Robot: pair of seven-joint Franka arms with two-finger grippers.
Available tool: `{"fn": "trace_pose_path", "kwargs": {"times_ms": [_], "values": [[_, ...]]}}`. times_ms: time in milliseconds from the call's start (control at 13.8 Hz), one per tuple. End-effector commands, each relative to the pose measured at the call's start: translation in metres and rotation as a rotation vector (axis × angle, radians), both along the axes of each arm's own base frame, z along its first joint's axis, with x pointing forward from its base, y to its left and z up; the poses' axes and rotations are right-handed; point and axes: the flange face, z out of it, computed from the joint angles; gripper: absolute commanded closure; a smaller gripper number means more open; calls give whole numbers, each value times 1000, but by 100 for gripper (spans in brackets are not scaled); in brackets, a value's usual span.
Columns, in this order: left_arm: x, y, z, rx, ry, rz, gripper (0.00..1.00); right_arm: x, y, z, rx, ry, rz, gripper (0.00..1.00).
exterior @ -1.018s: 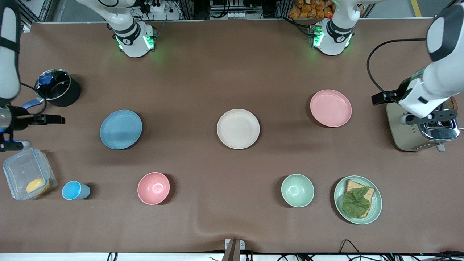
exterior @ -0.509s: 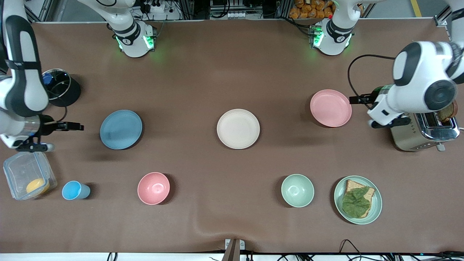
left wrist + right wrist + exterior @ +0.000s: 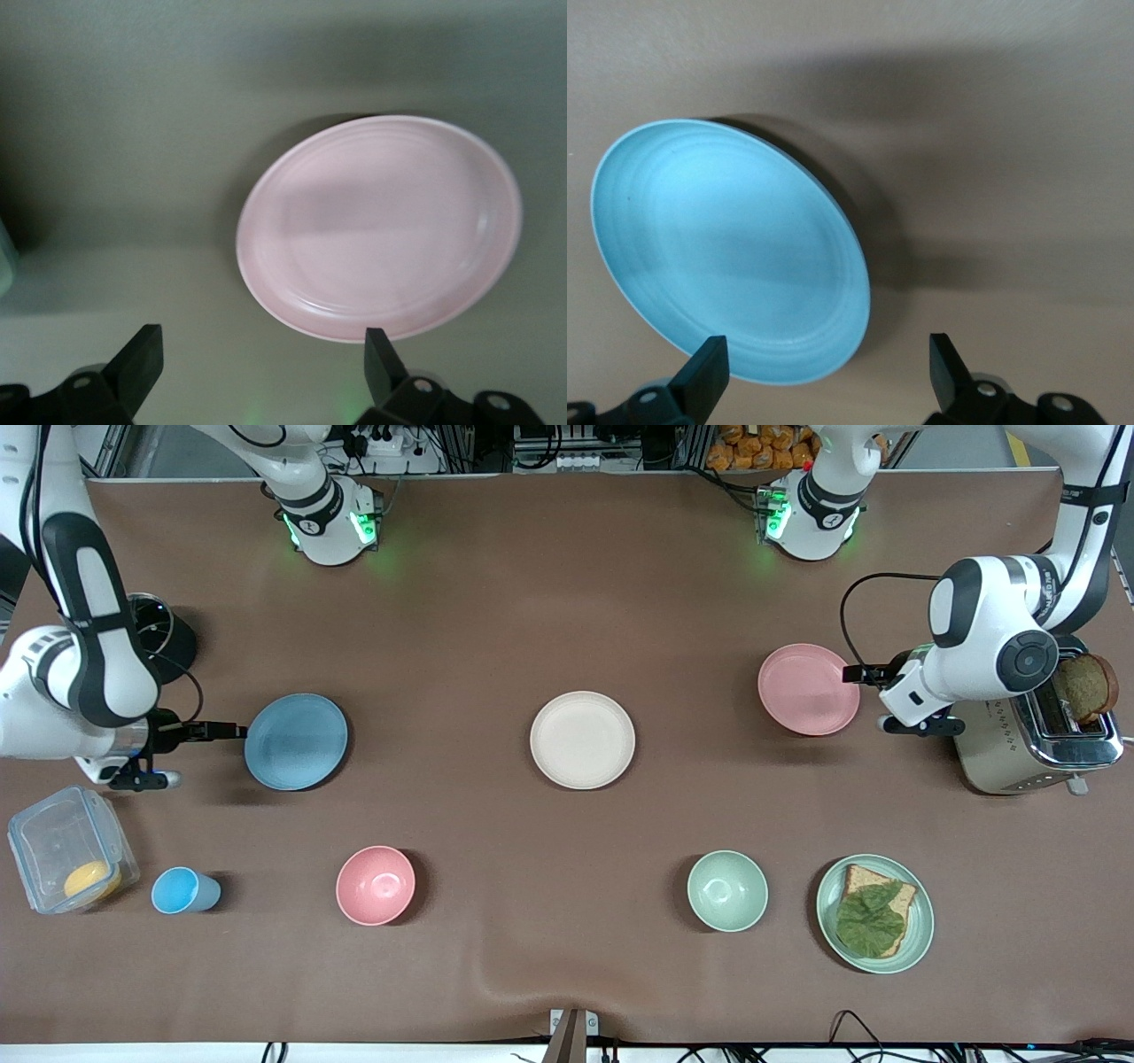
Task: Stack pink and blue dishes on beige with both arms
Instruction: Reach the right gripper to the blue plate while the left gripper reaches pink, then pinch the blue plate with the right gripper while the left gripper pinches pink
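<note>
The beige plate lies at the table's middle. The blue plate lies toward the right arm's end, and the pink plate toward the left arm's end. My right gripper is low beside the blue plate's outer rim, open and empty. In the right wrist view the blue plate lies just ahead of the right gripper. My left gripper stands open and empty at the pink plate's outer rim, between it and the toaster. The left wrist view has the pink plate just ahead of the left gripper.
A toaster holding a bread slice stands by the left arm. A black pot is partly hidden by the right arm. Nearer the camera: a clear box, blue cup, pink bowl, green bowl, green plate with toast.
Both arms swung in from the table's ends. The right gripper came up to the blue plate's rim, and the left gripper moved off the toaster to the pink plate's rim.
</note>
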Motion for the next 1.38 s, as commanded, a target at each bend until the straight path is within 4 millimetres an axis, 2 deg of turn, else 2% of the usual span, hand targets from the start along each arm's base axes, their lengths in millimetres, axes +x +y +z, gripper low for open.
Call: {"fn": "trace_pose_path", "kwargs": {"times_ms": [0,145,218,291,509,582,655,727,873,1018,1164,1309], "values": [[-14,14,-29,-29,-28,6,0,-3,1,-28,78,10,-45,0],[-24,15,-48,-35,-61,-7,0,-6,3,-43,95,32,-63,0],[-25,25,-53,-47,-61,-5,0,-6,3,-47,97,36,-63,0],[-26,30,-55,-79,-61,-5,5,-7,5,-48,97,39,-60,0],[-29,46,-75,-218,-65,-4,26,-10,10,-60,115,58,-27,0],[-30,47,-82,-234,-63,-8,30,-10,11,-60,124,55,-6,14],[-29,48,-84,-235,-83,-22,34,-11,12,-63,133,52,14,24],[-29,48,-89,-239,-80,-26,42,-12,11,-67,142,51,30,39],[-30,49,-93,-249,-80,-32,76,-11,11,-65,148,47,41,76],[-30,49,-94,-263,-83,-29,100,-9,12,-64,148,47,48,100],[-32,48,-92,-275,-84,-13,100,-6,12,-60,154,47,53,100],[-24,65,-70,-321,-89,-61,100,0,12,-51,168,54,58,100]]}}
